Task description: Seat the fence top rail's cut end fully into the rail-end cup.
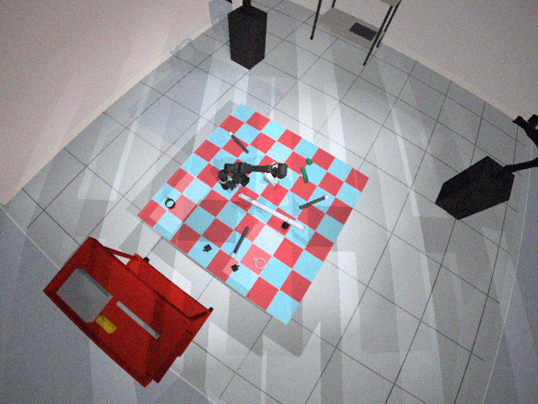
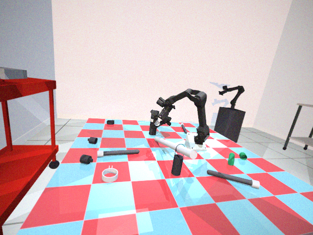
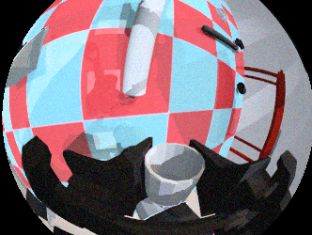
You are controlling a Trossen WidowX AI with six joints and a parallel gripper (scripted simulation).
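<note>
My gripper [image 2: 158,123] [image 3: 171,142] is shut on the light grey rail-end cup [image 2: 157,122] [image 3: 173,180], whose open mouth faces the rail side in the wrist view. The cup is beside the black big post [image 2: 152,130], below its post cap [image 2: 154,112]; a pale piece of the brace band [image 2: 151,120] shows high on the post. The long white rail [image 1: 271,211] [image 2: 172,145] [image 3: 140,61] passes through the thin loop cap [image 2: 175,150] on the short black post [image 2: 176,166]. Its cut end is low and apart from the cup. The band's far side is hidden.
Dark tubes with white ends [image 1: 240,241] [image 2: 121,152] [image 2: 231,178] lie around the rail. A white ring [image 1: 259,263] [image 2: 109,175], black fittings [image 2: 86,159] [image 2: 93,140] and green pieces [image 1: 304,174] [image 2: 231,159] are on the mat. A red cart [image 1: 141,278] stands beyond the mat.
</note>
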